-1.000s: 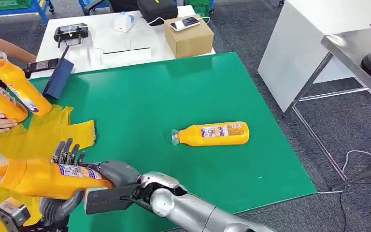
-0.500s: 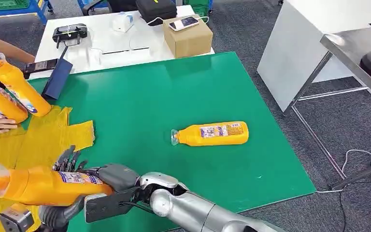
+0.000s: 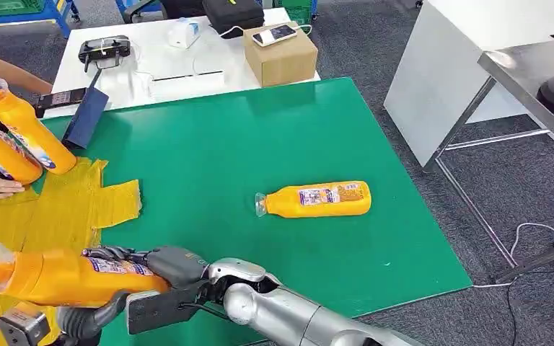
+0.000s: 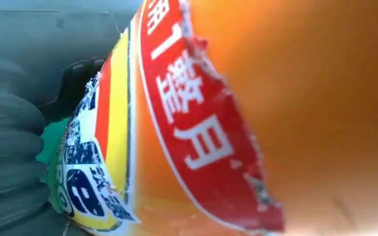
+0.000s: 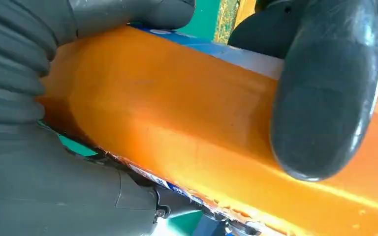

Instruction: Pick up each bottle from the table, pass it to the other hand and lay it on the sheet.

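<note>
Above the yellow sheet (image 3: 65,209), right hand (image 3: 126,270) grips an orange-filled bottle (image 3: 58,277).

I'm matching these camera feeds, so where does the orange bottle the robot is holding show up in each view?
Head view: held bottle at lower left, over the yellow sheet.
Left wrist view: its label close up.
Right wrist view: orange body under the right hand.
Shared landmark: the green mat.
</note>
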Tool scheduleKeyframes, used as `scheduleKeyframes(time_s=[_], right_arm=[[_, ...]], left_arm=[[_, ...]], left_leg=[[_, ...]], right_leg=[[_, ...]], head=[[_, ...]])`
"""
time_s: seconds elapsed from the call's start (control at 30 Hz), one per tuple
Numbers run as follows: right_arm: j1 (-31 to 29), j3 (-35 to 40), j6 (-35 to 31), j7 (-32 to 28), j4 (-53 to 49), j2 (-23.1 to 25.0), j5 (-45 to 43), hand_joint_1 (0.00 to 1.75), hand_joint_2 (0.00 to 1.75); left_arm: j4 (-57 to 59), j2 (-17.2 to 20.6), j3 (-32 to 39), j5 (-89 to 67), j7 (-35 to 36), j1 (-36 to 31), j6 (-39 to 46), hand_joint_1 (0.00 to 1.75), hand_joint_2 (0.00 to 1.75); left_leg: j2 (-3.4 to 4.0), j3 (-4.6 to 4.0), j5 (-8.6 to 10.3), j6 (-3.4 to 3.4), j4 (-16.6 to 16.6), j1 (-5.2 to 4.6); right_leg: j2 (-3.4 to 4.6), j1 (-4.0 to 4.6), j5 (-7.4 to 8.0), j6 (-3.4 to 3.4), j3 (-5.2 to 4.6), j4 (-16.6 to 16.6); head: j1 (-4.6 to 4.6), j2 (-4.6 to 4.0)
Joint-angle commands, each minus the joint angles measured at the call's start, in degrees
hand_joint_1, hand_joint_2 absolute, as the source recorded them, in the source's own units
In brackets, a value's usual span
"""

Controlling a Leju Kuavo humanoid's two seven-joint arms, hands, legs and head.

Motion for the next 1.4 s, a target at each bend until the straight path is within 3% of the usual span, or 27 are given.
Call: scheduleKeyframes(time_s=[0.03,0.07,0.1,0.13,0.17,0.27,0.4,0.53,0.67,0.7,0.73,0.97,1.4], right_arm=[[2.6,2.5,-0.6,0.4,3.7,-0.7,2.3,1.75,1.75],[2.6,2.3,-2.4,0.5,3.4,-1.3,4.0,0.14,1.75],[3.4,0.3,-5.3,1.6,2.0,-2.7,5.2,0.00,1.75],[3.5,-1.7,-6.6,2.2,0.8,-4.2,5.0,0.00,1.75],[3.1,-4.0,-7.5,2.7,-1.1,-6.3,4.8,0.00,0.00],[2.8,-13.3,-7.2,3.4,-8.2,-13.7,5.4,0.00,0.00],[3.9,-23.2,-3.1,2.4,-19.8,-25.9,6.1,0.00,0.00],[3.9,-29.2,0.6,2.1,-25.3,-31.3,4.8,0.00,0.00],[0.9,-33.0,3.2,2.4,-27.0,-35.2,1.9,0.00,0.00],[-1.4,-34.2,4.5,3.1,-26.5,-36.6,0.2,0.00,1.75],[-3.7,-34.3,6.0,3.7,-25.3,-37.6,-1.1,0.00,1.75],[-12.2,-31.1,10.9,5.8,-15.1,-37.3,-2.7,0.00,1.75],[-13.3,-28.4,11.2,6.4,-13.2,-37.6,-3.3,0.00,1.75]], left_arm=[[1.7,-0.1,-1.4,-0.4,0.1,-5.7,1.1,1.75,1.75],[1.4,-0.1,-1.4,-1.1,0.1,-5.4,1.8,1.75,1.75],[0.4,0.1,-1.2,-5.4,-0.5,-4.7,4.5,1.75,1.75],[-0.3,0.4,-0.8,-10.9,-1.7,-4.4,8.3,1.75,1.75],[-0.4,0.3,-0.6,-14.1,-2.6,-4.5,11.0,1.75,1.75],[1.8,1.1,0.9,-33.9,-0.3,-6.7,25.2,1.75,1.75],[7.3,2.6,5.8,-45.0,2.6,-7.5,34.4,1.75,1.75],[10.2,3.1,9.7,-52.6,2.7,-6.8,39.1,1.75,1.75],[15.6,4.8,12.0,-63.8,7.2,-7.5,42.0,1.75,1.75],[19.6,7.0,12.3,-71.4,10.7,-8.2,42.5,1.75,1.75],[23.2,9.4,12.0,-83.3,15.4,-8.6,43.5,1.75,1.75],[39.8,15.9,4.9,-89.3,22.7,-14.1,41.2,1.75,1.75],[40.9,16.6,2.8,-89.4,25.2,-14.6,41.3,1.75,1.75]], left_leg=[[-0.54,0.13,0.05,-0.03,-0.1,0.06],[-0.71,0.21,0.03,-0.05,-0.1,0.09],[-0.84,0.26,0.01,-0.07,-0.1,0.12],[-0.52,0.16,0.04,-0.03,-0.1,0.06],[-0.67,0.21,0.03,-0.04,-0.1,0.10],[-0.58,0.02,0.08,0.00,0.0,0.07],[-0.98,0.11,0.15,0.05,-0.1,0.02],[-0.58,0.04,0.08,0.06,0.0,-0.09],[-0.65,0.08,0.09,0.07,0.0,-0.24],[-0.56,0.08,0.10,0.07,0.0,-0.30],[-0.62,0.05,0.09,0.06,0.1,-0.28],[-0.38,0.11,0.15,0.07,0.0,-0.29],[-0.35,0.27,0.17,0.10,0.0,-0.26]], right_leg=[[-0.13,0.02,-0.05,-0.11,0.25,-0.1],[-0.12,0.03,-0.08,-0.16,0.35,-0.1],[-0.07,0.04,-0.11,-0.21,0.41,-0.1],[-0.11,0.01,-0.04,-0.10,0.27,-0.1],[-0.10,0.04,-0.06,-0.14,0.34,-0.2],[-0.27,0.04,-0.01,-0.05,0.17,-0.1],[-0.46,-0.03,0.01,-0.06,0.38,-0.2],[-0.21,-0.15,0.10,0.08,0.28,-0.1],[-0.21,-0.26,0.09,0.08,0.30,0.0],[-0.18,-0.29,0.10,0.10,0.26,0.0],[-0.15,-0.28,0.09,0.07,0.23,0.0],[0.02,-0.27,0.16,0.06,0.22,0.0],[0.01,-0.27,0.16,0.08,0.37,0.1]], head=[[0.00,0.00],[0.00,0.00],[0.00,0.00],[0.00,0.00],[0.00,0.00],[0.00,0.00],[0.02,0.00],[0.02,0.00],[-0.02,0.00],[-0.02,0.00],[-0.02,0.00],[-0.02,0.00],[-0.04,0.00]])
